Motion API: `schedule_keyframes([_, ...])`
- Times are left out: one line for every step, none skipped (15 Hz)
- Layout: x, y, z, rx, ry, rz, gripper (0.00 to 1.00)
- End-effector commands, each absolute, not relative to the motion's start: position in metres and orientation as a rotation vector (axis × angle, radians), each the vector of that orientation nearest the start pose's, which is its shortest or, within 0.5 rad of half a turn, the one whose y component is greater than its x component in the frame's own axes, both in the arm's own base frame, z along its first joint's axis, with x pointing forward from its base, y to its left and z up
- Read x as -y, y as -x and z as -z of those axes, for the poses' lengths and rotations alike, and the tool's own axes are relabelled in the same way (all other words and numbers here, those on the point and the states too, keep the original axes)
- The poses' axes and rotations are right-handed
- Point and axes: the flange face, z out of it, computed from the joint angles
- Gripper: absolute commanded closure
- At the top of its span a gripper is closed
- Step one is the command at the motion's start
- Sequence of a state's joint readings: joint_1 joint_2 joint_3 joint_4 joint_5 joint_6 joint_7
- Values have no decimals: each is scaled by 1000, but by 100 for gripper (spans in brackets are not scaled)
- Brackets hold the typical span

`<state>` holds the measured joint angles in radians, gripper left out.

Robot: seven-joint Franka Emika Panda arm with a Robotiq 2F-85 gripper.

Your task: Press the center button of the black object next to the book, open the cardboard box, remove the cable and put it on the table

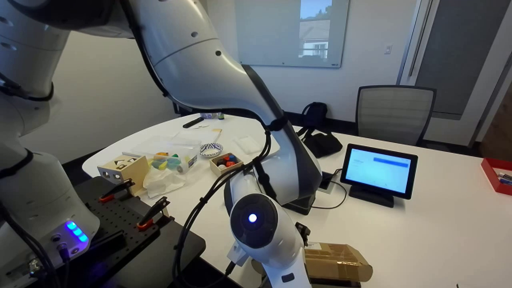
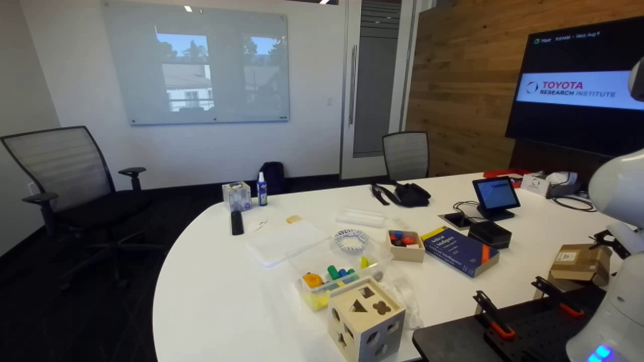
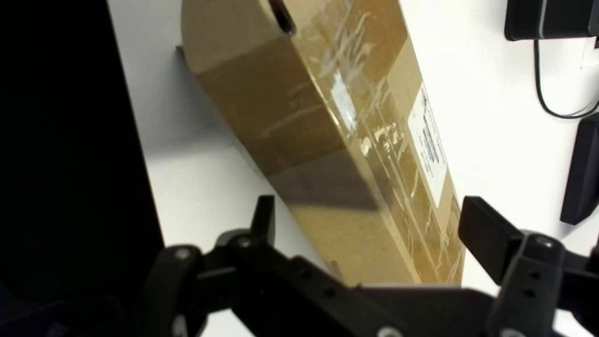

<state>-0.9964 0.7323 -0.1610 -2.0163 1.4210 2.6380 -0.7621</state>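
The cardboard box [image 3: 318,140] lies on the table [image 1: 440,240] near the black mounting platform [image 2: 448,334], and in the wrist view one end of it shows between the spread fingers [image 3: 491,236] of my gripper [image 3: 372,222]; they stand wide apart with nothing gripped, though I can't tell whether one brushes the side. I take opening the box to be the step in hand. I'd square the gripper to the long sides, then work one fingertip into the dark slot [image 3: 282,16] at its edge and lift gently, since the wrinkled tape [image 3: 367,51] could snag and so light-looking a box would probably skid. The white label [image 3: 427,145] on it carries print too blurred to read. Farther out, in an exterior view, the black object [image 2: 489,235] sits just beside the book [image 2: 455,249], whose cover says "Artificial Intelligence"; I can't judge whether the press is done. Text on the tablet [image 1: 379,170] is illegible from here, but the wall screen [image 2: 573,88] reads "Toyota Research Institute", with "Meet" above.
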Motion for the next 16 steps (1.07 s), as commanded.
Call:
schedule_keyframes([517,-200,-63,-2066,1895,538,0])
schedule_keyframes([515,-202,-59,-2061,1896,536,0])
schedule_keyframes([513,-204,-55,-2058,1893,528,0])
schedule_keyframes([511,-207,-51,-2063,1894,515,0])
schedule_keyframes([508,-210,-47,-2062,1900,511,0])
schedule_keyframes([506,-213,-44,-2060,1897,507,0])
schedule_keyframes([504,-216,-43,-2057,1889,502,0])
schedule_keyframes([502,-218,-45,-2046,1887,498,0])
schedule_keyframes([501,-220,-48,-2026,1886,509,0])
schedule_keyframes([501,-223,-50,-2014,1887,519,0])
schedule_keyframes([501,-224,-52,-2005,1882,529,0])
schedule_keyframes([502,-227,-53,-1995,1873,539,0])
schedule_keyframes([502,-229,-54,-1988,1859,546,0])
schedule_keyframes([502,-231,-56,-1978,1844,549,0])
schedule_keyframes([503,-232,-58,-1967,1831,551,0])
schedule_keyframes([503,-234,-60,-1953,1818,556,0])
